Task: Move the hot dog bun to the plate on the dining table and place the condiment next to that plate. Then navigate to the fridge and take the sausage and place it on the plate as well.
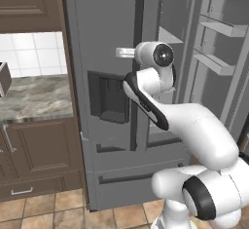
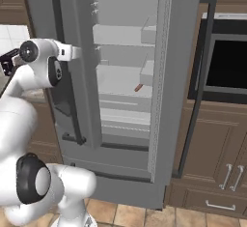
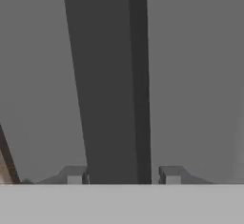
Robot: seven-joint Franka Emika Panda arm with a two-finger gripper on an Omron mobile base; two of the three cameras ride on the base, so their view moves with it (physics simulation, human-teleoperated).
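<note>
Item 1, tall dark grey fridge (image 1: 112, 125): stands between brown wooden cabinets; its right-hand door is swung open, its left door is partly open and carries a recessed dark dispenser panel (image 1: 109, 96). The open compartment shows pale grey inner shelves (image 2: 123, 83), and the open door's inner face carries grey door bins (image 1: 216, 43).

Item 2, long black vertical handle (image 3: 114, 80): runs up the partly open left door. In the hand view it stands as a dark bar straight ahead, between the 2 fingertips.

Item 3, two-finger gripper (image 3: 123, 175): raised to the handle at about mid-height of the upper door. The 2 small grey fingertips (image 3: 74, 174) sit 1 on each side of the bar, close to it; whether they press it or stand just clear cannot be told.

Item 4, small reddish-brown sausage (image 2: 138, 88): lies on a middle fridge shelf, towards the right side of the compartment, next to a grey block at the shelf's right end. It is well apart from the gripper.

Item 5, marble-topped counter with brown cabinets (image 1: 34, 96): left of the fridge, backed by white wall tiles.

Item 6, black built-in oven (image 2: 226, 66): set in brown cabinetry right of the fridge.

Item 7, tan tiled floor (image 1: 53, 213).
</note>
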